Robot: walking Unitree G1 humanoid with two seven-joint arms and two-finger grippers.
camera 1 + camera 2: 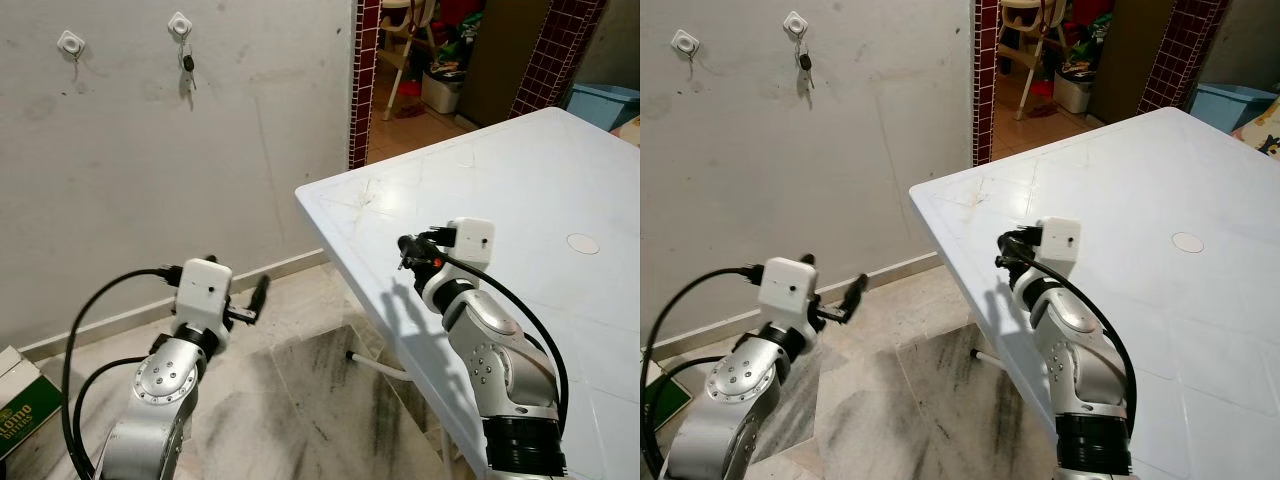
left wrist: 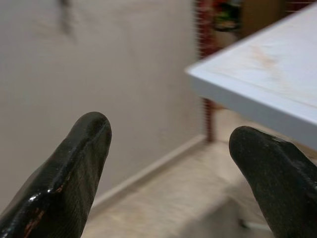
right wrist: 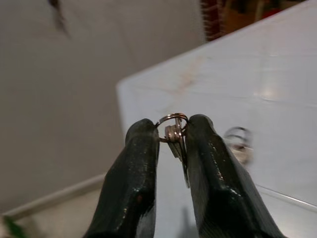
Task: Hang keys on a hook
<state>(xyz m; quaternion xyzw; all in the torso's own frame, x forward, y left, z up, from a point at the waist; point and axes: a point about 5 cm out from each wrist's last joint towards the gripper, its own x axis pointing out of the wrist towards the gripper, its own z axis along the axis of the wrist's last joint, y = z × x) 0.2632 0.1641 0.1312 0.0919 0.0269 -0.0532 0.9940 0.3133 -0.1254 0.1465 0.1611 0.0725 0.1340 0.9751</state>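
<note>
keys [image 3: 174, 136] pinched between right gripper [image 3: 171, 136] fingers

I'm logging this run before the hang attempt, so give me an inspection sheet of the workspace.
Surface: white table, scuffed, with a round plug; another key ring lies blurred beyond the fingers in the right wrist view.
Job's things: keys pinched in the right end effector; left hook bare, right hook already holding a key.
Clutter: green-printed box on the floor.
Grippers: right end effector shut on the keys above the table's near edge; left end effector open, over the floor.
Cables: black cable looping from the left wrist; another along the right arm.
Surroundings: grey wall, tiled doorway, blue bin.
</note>
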